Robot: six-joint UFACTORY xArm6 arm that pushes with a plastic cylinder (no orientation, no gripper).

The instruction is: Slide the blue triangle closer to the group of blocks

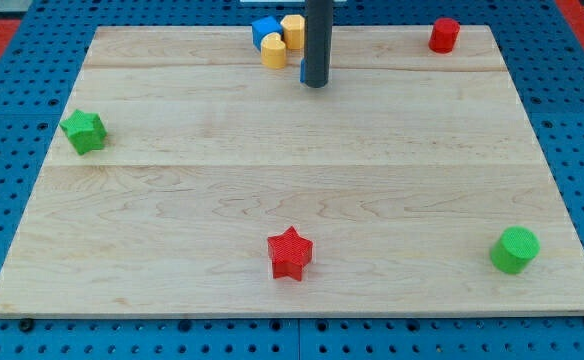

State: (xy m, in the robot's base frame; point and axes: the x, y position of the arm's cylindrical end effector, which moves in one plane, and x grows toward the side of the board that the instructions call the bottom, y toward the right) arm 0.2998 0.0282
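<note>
The worktop (292,180) is a pale wooden board. The dark rod comes straight down near the view's top, and my tip (315,84) rests on the wood. There is no hand here, just the rod. A tiny bit of blue (302,70) peeks out at the rod's left edge; I cannot tell its shape. Just to the left sit a blue block (265,29) and two yellow blocks (293,30) (273,49), all touching. A red cylinder (444,35) stands far right. A green star (83,131), a red star (290,253) and a green cylinder (514,249) lie well apart.
</note>
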